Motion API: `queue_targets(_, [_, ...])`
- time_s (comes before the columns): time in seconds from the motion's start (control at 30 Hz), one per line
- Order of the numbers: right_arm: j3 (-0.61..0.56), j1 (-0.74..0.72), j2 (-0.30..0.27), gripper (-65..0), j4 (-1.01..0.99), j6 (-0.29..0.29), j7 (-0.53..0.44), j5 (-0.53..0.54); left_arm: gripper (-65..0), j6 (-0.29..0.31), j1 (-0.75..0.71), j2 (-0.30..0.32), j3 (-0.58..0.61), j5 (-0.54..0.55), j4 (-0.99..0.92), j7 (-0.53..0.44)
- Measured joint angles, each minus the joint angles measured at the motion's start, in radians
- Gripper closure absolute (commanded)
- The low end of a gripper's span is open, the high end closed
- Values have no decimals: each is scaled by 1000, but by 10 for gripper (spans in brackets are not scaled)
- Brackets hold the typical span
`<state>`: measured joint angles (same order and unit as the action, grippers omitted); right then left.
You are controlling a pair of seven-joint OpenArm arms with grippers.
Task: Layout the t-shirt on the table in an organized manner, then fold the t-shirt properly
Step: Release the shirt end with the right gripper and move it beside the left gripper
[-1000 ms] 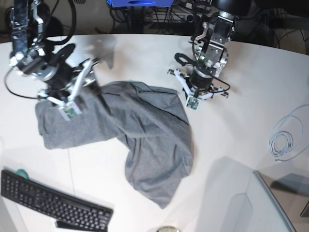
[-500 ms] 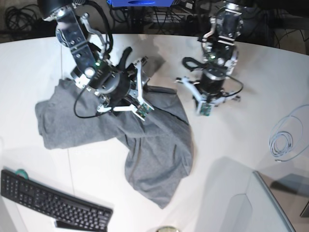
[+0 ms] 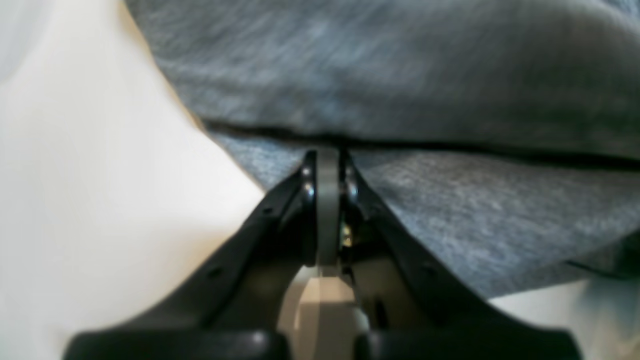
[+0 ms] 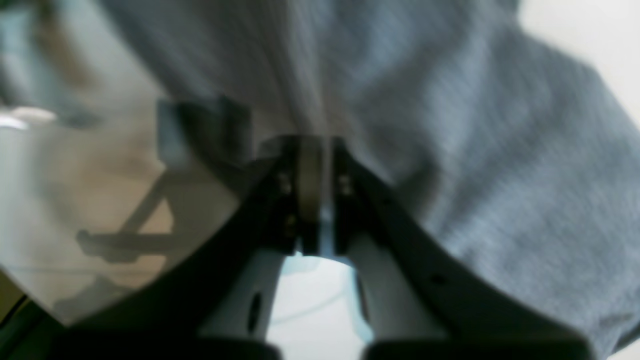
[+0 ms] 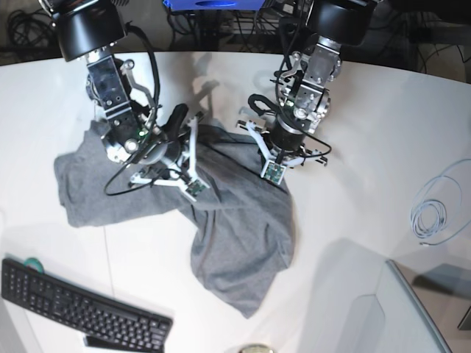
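The grey t-shirt (image 5: 235,235) lies crumpled on the white table (image 5: 360,140), one lobe to the left and one toward the front. My right gripper (image 5: 163,156) is above the shirt's upper middle. In the right wrist view the right gripper (image 4: 312,145) is nearly shut above the t-shirt (image 4: 475,165), with folds beyond the tips. My left gripper (image 5: 282,147) is at the shirt's upper right edge. In the left wrist view the left gripper (image 3: 327,155) is shut, its tips against a fold of the t-shirt (image 3: 450,100), and no cloth shows between the fingers.
A black keyboard (image 5: 81,301) lies at the front left. A coiled pale cable (image 5: 430,217) rests at the right. A pale grey panel (image 5: 397,309) fills the front right corner. Dark cables and gear run behind the table's far edge.
My right arm swung in from the left over the shirt and its jaws went from open to nearly shut above the cloth. My left arm moved left onto the shirt's edge, still shut.
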<state>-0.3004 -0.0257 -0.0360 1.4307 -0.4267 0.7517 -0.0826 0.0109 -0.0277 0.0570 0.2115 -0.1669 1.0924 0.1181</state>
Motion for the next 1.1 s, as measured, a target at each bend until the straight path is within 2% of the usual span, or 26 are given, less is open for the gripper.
queue_targets(0.27, [93, -30, 3, -6, -35, 0, 0, 0, 0, 3, -26, 60, -3, 2, 5, -34])
queue_targets(0.4, [58, 68, -2, -14, 158, 10, -3, -8, 0, -15, -77, 79, -8, -2, 53, -27])
queue_targets(0.5, [-69, 123, -4, -113, 228, 0, -10, -20, 0, -19, -96, 79, -9, -4, 79, -13])
queue_targets(0.6, [-157, 150, 0, -212, 220, -3, -18, -168, 0, -19, -97, 77, -9, -4, 79, -13])
queue_targets(0.73, [-193, 177, 2, -303, 186, -2, -132, -251, 0, -19, -97, 76, -9, -5, 80, -6])
queue_targets(0.8, [-193, 170, 29, -303, 131, -1, -132, -293, 0, -19, -97, 76, -9, -5, 82, -6])
queue_targets(1.03, [-192, 134, 66, -288, 50, 0, -140, -304, 0, -19, -97, 76, -9, -5, 82, -6])
queue_targets(1.1, [-193, 116, 79, -275, 28, 52, -146, -300, 0, -19, -97, 76, -9, -5, 82, -6])
